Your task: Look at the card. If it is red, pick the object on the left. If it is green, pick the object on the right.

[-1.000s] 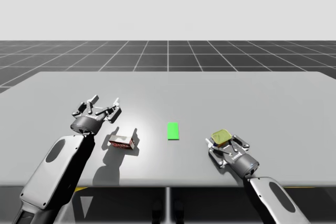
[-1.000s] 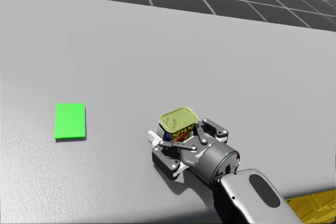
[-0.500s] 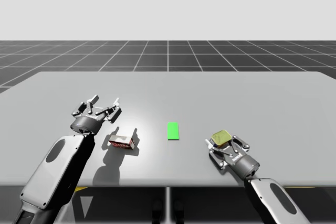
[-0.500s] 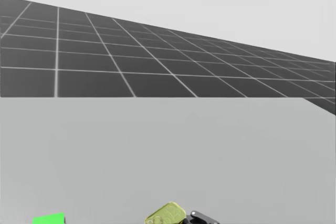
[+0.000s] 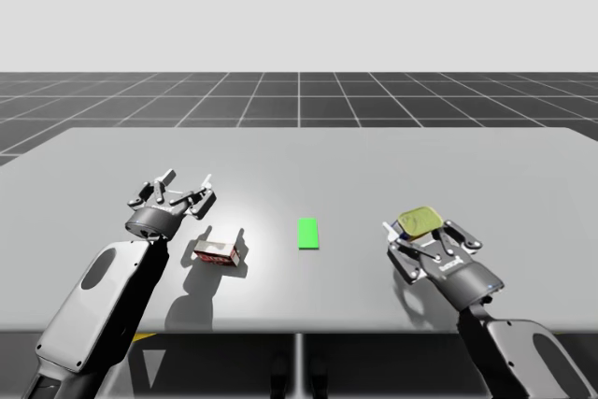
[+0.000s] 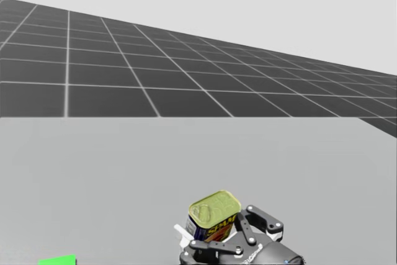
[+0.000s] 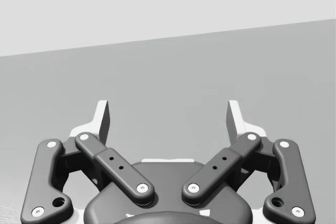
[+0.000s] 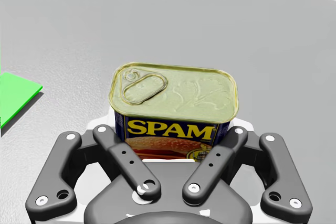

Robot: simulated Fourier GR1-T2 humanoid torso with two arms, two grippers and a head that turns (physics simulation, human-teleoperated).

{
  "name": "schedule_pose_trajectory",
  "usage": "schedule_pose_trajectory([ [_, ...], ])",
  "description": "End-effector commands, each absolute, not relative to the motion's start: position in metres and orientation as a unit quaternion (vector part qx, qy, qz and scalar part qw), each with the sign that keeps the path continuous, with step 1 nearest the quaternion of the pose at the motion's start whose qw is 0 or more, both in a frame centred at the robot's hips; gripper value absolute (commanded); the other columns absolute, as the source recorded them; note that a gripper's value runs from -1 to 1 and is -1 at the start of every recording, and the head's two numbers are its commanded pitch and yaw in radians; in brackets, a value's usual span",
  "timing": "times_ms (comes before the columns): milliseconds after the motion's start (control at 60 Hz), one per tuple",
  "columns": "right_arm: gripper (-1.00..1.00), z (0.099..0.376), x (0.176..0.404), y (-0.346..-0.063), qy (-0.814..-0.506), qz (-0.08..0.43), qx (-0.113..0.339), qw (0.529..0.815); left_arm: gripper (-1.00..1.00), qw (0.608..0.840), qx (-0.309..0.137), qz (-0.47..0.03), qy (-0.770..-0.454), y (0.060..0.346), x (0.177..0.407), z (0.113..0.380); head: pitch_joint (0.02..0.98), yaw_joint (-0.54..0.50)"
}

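Observation:
The green card [image 5: 307, 233] [image 6: 57, 260] [image 8: 16, 98] lies flat at the table's middle. To its right, my right gripper [image 5: 422, 234] [image 6: 214, 233] [image 8: 170, 129] is shut on a blue rectangular can with a yellow-green lid [image 5: 419, 222] [image 6: 214, 214] [image 8: 176, 109], holding it upright a little above the table. A small red-brown box [image 5: 216, 252] lies left of the card. My left gripper [image 5: 184, 184] [image 7: 168, 114] stands open just beyond and left of that box, with nothing between its fingers.
The grey table [image 5: 374, 165] stretches wide beyond the card and both objects. Its front edge runs just below my arms. A dark gridded floor lies behind the far edge.
My right gripper has risen and shifted to the right with the can in it. My head has turned upward since a second ago. The left arm has not moved.

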State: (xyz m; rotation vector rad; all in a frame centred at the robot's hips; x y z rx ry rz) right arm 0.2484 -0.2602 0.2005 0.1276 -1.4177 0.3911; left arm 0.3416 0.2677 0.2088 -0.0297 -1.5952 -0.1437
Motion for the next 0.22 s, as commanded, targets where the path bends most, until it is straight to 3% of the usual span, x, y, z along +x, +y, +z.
schedule_pose_trajectory([
  [17,1.00,0.272,0.269,-0.267,-0.722,0.128,0.002,0.680,-1.00,0.696,-0.013,-0.065,-0.715,0.268,0.342,0.209,0.450,-0.42],
  [217,1.00,0.316,0.269,-0.262,-0.768,0.107,-0.004,0.631,-1.00,0.696,-0.013,-0.065,-0.715,0.268,0.342,0.209,0.449,-0.43],
])
